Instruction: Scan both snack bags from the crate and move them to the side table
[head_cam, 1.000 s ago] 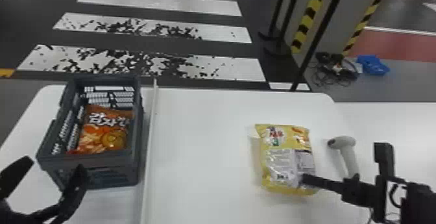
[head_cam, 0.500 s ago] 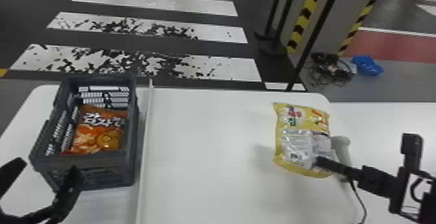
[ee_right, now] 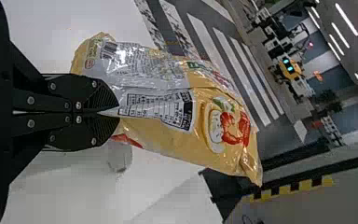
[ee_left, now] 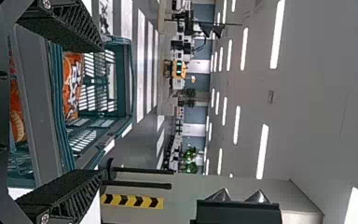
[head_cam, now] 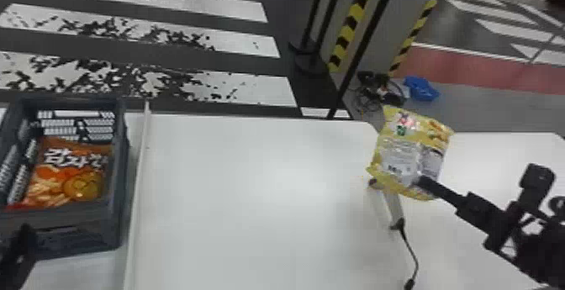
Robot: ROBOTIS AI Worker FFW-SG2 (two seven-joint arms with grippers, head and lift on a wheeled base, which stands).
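- In the head view, the right gripper [head_cam: 421, 181] holds the yellow snack bag [head_cam: 410, 154] tilted, its outline overlapping the far right corner of the white table [head_cam: 218, 209] and the edge of the side table [head_cam: 510, 150].
- The right wrist view gives the grip up close: the fingers [ee_right: 103, 95] are closed together on the wrapper, pinching it, and the bag juts out past their tips.
- The left gripper [head_cam: 20, 243] is by the near side of the crate [head_cam: 120, 175]; the left wrist view shows its fingers [ee_left: 67, 23] spread apart, with crate wall between them. Whether they touch the crate, I cannot tell.
- The orange snack bag [head_cam: 69, 175] lies inside the crate; the head view takes in most of its front, the left wrist view parts of it beyond the crate rim.
- The head view has a handheld scanner [head_cam: 392, 205] partly behind the yellow bag, its dark cable [head_cam: 414, 253] trailing over the table.
- Orange bag's front: large white lettering above pictured fries and round slices.
- Yellow bag: a barcode, small-print panels and a boxed table; the right wrist view adds a red picture near one end.
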